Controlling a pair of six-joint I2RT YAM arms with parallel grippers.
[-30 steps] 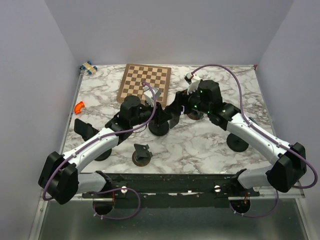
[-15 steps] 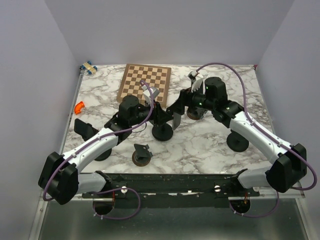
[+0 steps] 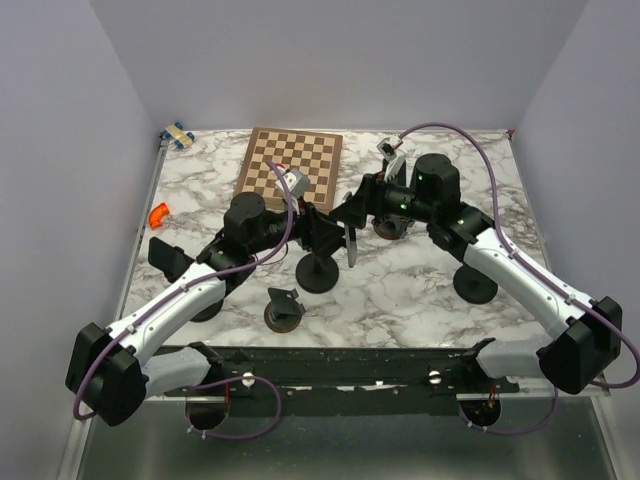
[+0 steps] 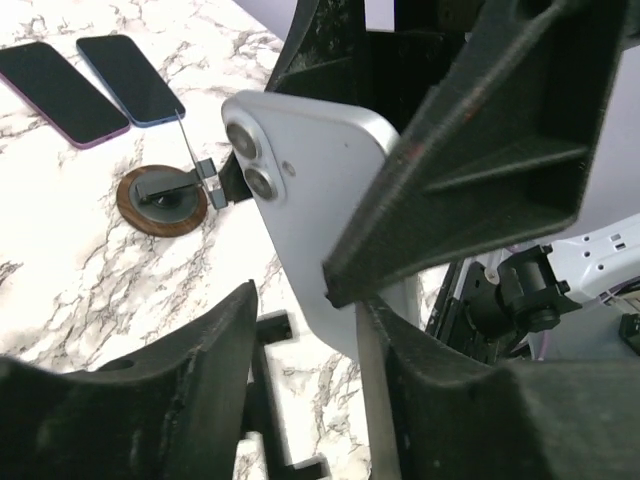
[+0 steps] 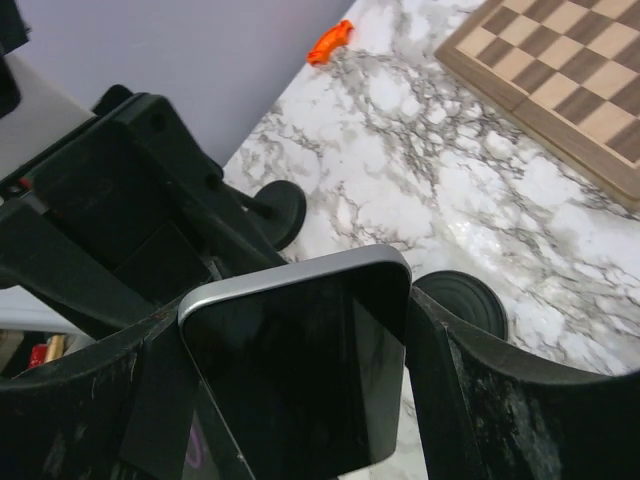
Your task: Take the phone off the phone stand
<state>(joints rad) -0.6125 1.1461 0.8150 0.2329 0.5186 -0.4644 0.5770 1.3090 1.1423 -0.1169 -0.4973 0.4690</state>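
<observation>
The phone (image 5: 300, 380) has a dark screen and a silver-blue back with two lenses (image 4: 300, 200). My right gripper (image 5: 290, 320) is shut on its two long edges and holds it upright above the table. In the top view the phone (image 3: 350, 243) hangs edge-on just right of the black phone stand (image 3: 318, 274), with the right gripper (image 3: 354, 218) above it. My left gripper (image 3: 314, 232) sits on the stand's upper part. In the left wrist view its fingers (image 4: 305, 320) flank the stand's black cradle (image 4: 268, 400), and the phone's lower end is beside the right finger.
A chessboard (image 3: 290, 163) lies at the back. An orange piece (image 3: 158, 213) is at the left edge. A brown-based stand (image 3: 284, 310) and black stand bases (image 3: 475, 286) (image 3: 390, 228) stand around. Two phones (image 4: 60, 95) (image 4: 130, 80) lie flat on the marble.
My right gripper has lifted and drawn back to the right with the phone. My left arm has pulled back to the left, and the stand's base has slid slightly toward the near edge.
</observation>
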